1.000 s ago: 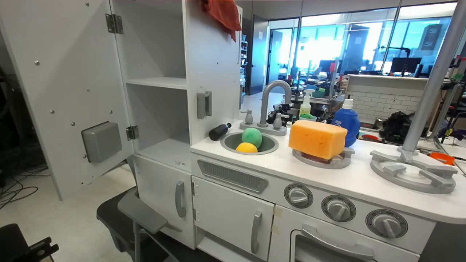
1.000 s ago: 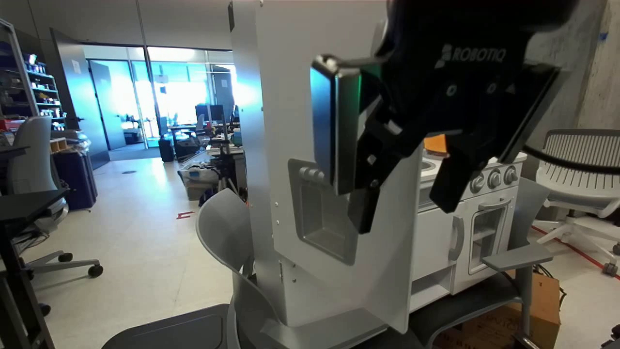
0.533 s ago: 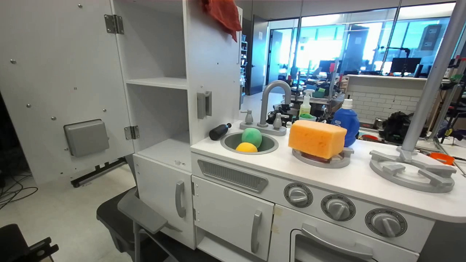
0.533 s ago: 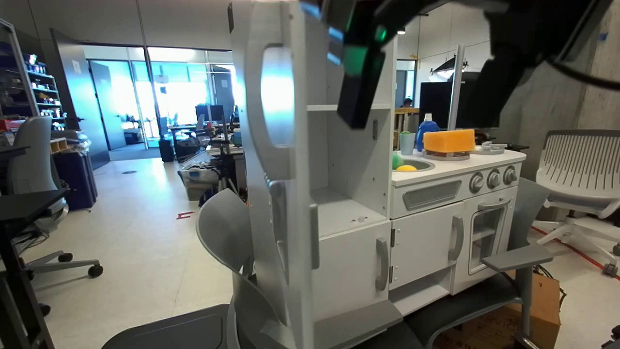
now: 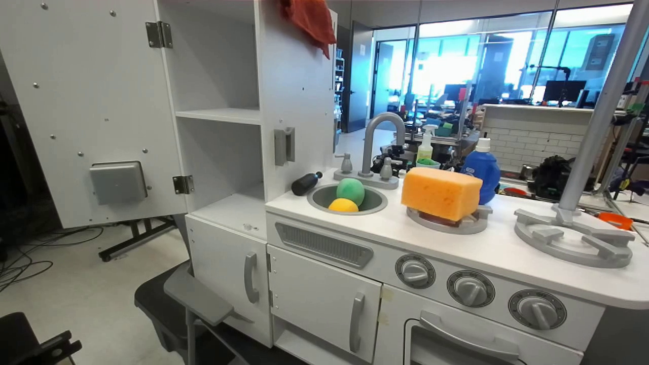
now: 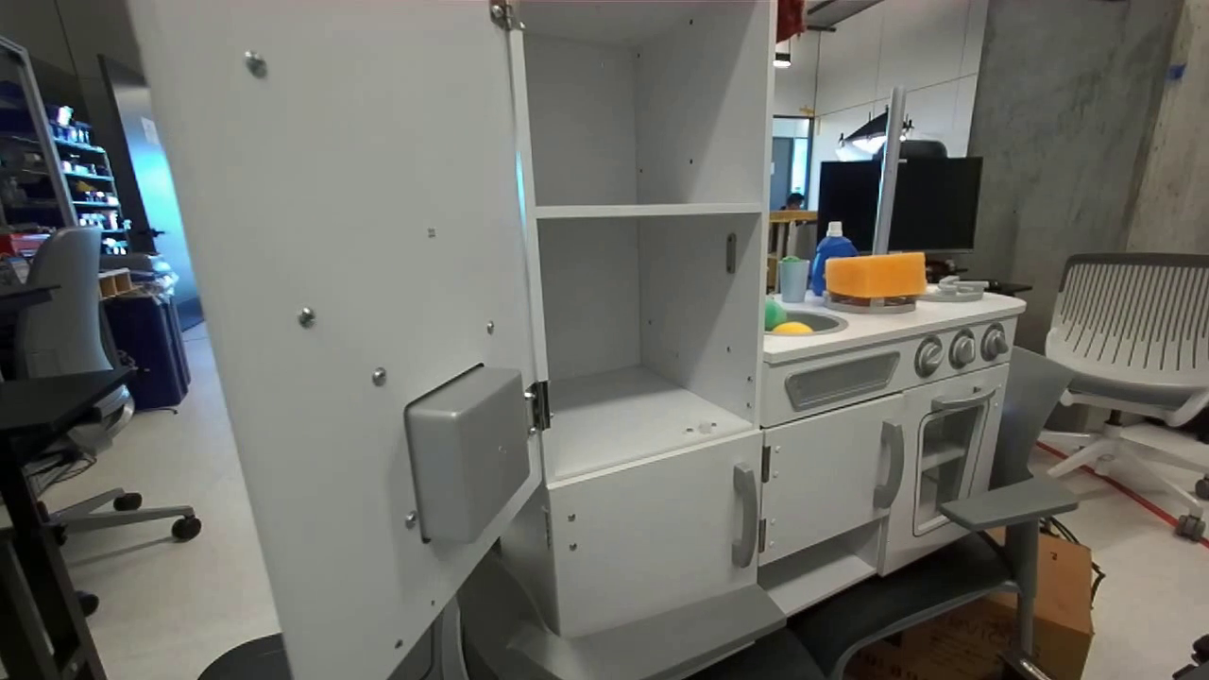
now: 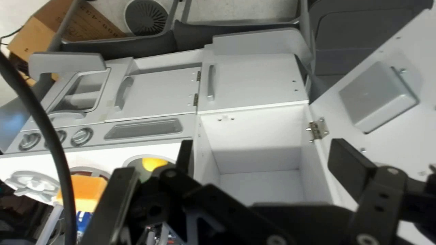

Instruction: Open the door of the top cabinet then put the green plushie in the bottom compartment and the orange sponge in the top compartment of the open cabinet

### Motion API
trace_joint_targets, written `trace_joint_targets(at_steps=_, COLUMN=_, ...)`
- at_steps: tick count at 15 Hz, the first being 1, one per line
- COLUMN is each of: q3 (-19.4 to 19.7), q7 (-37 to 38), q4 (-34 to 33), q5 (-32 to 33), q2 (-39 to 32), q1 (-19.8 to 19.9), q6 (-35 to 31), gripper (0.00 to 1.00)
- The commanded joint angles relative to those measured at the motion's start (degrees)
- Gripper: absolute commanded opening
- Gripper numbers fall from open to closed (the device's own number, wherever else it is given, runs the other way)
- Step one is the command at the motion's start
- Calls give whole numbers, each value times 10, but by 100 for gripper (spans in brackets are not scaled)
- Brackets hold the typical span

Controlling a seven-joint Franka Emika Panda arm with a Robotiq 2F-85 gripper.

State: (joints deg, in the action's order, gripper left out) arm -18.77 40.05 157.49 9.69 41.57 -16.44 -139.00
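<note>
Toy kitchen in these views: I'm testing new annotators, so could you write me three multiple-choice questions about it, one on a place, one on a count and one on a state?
1. Where is the orange sponge?
A) In the sink
B) On a grey burner
C) On the floor

2. How many round knobs line the kitchen's front?
A) Two
B) Five
C) Three

3. How does the tall white door stand?
A) Swung open
B) Shut
C) Off its hinges

Right letters:
1. B: both exterior views show the sponge sitting over the burner.
2. C: both exterior views show three in a row.
3. A: its inner side shows in both exterior views, a metal hinge joins it to the frame, and the inner shelf is exposed.
</note>
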Motion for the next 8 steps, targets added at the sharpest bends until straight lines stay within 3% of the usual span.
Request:
trace_joint_targets(at_steps=1, q3=51, q7=-121, q4=-31, q5=17, q2=-58, q1=99, q6=-15, gripper=100)
trace_joint_targets(at_steps=4, q3=66, q7=-194, q4=-87, q5=26, q2=-156, q1=173, q6=-37, gripper=100)
trace_joint_targets(at_steps=8, q3=83, q7=-250, q4=-195, q5=44, q2=-291, q1=207, q6=-11, gripper=100)
